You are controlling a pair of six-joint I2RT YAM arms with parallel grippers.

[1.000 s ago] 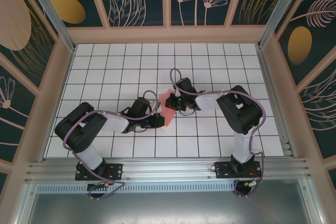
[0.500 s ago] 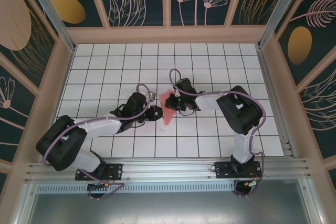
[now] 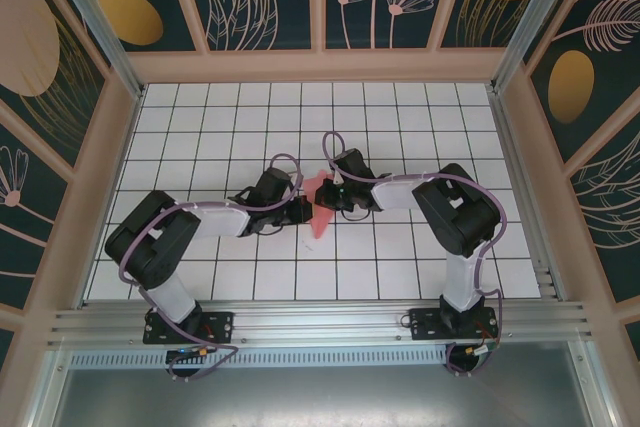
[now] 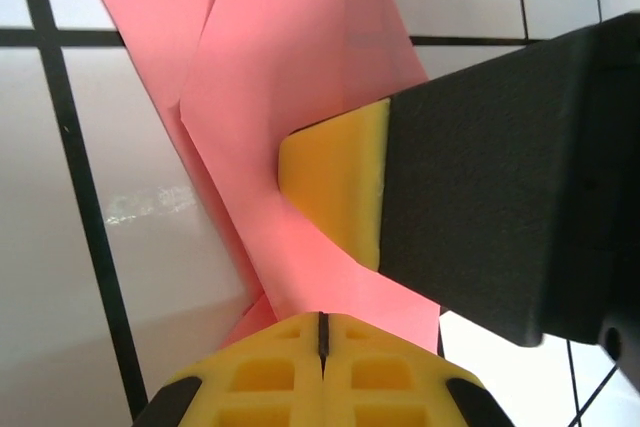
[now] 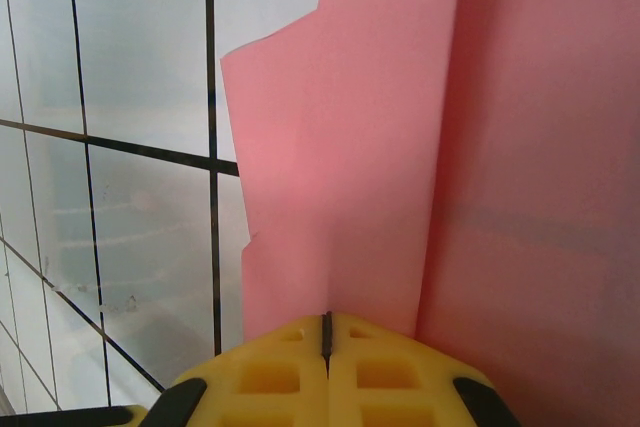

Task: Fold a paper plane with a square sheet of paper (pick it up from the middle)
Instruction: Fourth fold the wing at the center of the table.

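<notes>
Both pinched shut, the left gripper (image 4: 320,323) and right gripper (image 5: 326,320) push down on the thin folded pink paper (image 4: 290,57) mid-frame, likely to flatten its fold.

Narrow, creased salmon-pink paper plane (image 3: 319,217)

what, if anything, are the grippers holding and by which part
Nothing looks pinched: the left gripper and right gripper, both shut, press their tips on the half-folded salmon-pink paper sheet.
</notes>
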